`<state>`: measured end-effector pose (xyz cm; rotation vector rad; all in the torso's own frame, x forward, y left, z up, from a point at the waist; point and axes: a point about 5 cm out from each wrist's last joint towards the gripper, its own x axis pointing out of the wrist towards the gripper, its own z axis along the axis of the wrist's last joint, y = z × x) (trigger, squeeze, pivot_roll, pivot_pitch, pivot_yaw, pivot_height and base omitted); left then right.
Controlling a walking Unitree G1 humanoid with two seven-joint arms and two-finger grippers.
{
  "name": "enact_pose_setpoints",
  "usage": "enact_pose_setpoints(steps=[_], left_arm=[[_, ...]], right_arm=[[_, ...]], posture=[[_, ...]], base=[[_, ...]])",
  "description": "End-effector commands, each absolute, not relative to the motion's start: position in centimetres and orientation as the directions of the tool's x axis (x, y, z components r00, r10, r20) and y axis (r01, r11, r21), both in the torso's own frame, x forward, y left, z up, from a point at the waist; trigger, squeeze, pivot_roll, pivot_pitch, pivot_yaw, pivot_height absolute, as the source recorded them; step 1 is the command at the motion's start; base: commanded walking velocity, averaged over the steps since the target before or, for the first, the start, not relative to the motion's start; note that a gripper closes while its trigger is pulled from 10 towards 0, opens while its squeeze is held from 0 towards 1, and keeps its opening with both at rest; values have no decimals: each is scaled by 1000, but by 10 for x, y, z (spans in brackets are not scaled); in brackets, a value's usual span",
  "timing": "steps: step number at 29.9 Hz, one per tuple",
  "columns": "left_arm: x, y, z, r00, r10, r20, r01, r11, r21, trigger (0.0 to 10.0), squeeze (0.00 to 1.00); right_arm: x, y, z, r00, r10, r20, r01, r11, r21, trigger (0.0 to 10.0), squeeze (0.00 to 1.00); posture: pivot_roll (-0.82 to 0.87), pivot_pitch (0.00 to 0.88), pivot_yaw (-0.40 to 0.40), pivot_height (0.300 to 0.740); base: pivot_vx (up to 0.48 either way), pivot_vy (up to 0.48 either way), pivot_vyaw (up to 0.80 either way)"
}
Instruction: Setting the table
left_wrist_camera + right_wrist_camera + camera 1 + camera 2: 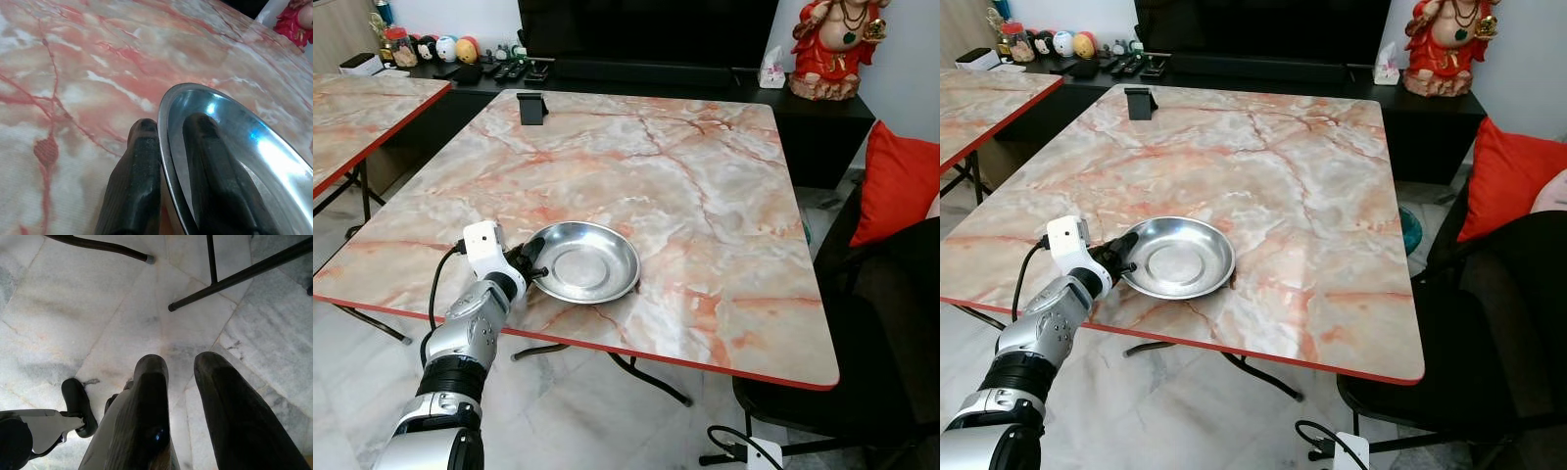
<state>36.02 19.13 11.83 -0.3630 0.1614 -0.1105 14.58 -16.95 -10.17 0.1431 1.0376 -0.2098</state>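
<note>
A shallow steel plate [586, 261] is held tilted over the marble-patterned table [705, 196], near its front edge on the left. My left gripper [530, 262] is at the plate's left rim and is shut on it. In the left wrist view one black finger [136, 186] lies under the rim on the outside and the other inside the steel plate [254, 161]. My right gripper [178, 372] hangs idle over the tiled floor, its fingers a little apart with nothing between them.
A small black stand [531, 107] sits at the table's far left edge. A second marble table [352, 117] is at the left. A dark chair [881, 333] with a red cushion [899, 181] stands on the right. A low black console with a red figurine [832, 44] is behind.
</note>
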Motion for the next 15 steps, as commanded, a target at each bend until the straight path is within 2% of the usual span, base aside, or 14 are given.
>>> enact_pose_setpoints(steps=[1, 3, 4, 15], left_arm=[[356, 193, 110, 976, -137, -167, 75, 940, -334, 10000, 173], [356, 194, 109, 976, -136, -169, 74, 941, -331, 10000, 173], [356, 195, 109, 976, -135, -169, 74, 943, -326, 10000, 1000], [354, 198, 111, 978, -125, -166, 71, 953, -294, 10000, 1000]], right_arm=[[142, -169, -103, 482, -103, -870, 240, 970, 19, 10000, 0], [142, -169, -103, 482, -103, -870, 240, 971, 19, 10000, 0], [142, -169, -103, 482, -102, -870, 240, 971, 19, 10000, 0], [143, -169, -103, 480, -98, -872, 236, 971, 22, 10000, 0]], posture=[[-28, 0, 10, 740], [-28, 0, 10, 740], [-26, 0, 10, 740], [-22, 0, 7, 740]], base=[[0, 0, 0], [0, 0, 0], [0, 0, 0], [0, 0, 0]])
